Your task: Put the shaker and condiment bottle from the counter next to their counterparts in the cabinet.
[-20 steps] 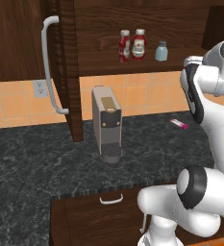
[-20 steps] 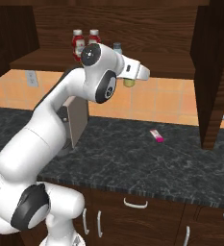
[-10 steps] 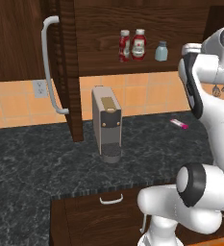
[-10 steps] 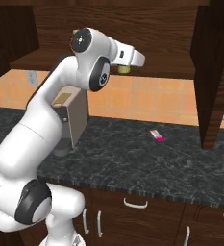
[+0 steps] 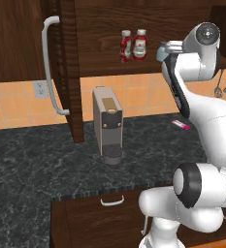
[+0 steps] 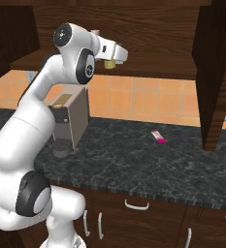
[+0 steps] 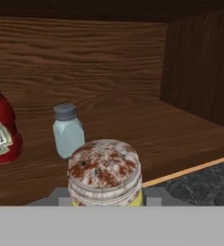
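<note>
Over the last second the white arm has lifted its gripper [image 6: 112, 62], clenched on the small yellow-green, tan-topped shaker [image 7: 104, 174], up to the dark wooden cabinet [image 5: 104, 60] shelf, nearly placeable beside one pale blue-grey shaker [image 7: 68, 130] and two red bottles [image 5: 133, 45].

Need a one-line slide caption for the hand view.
Gripper holding the shaker before the cabinet shelf, facing the pale blue-grey shaker.
</note>
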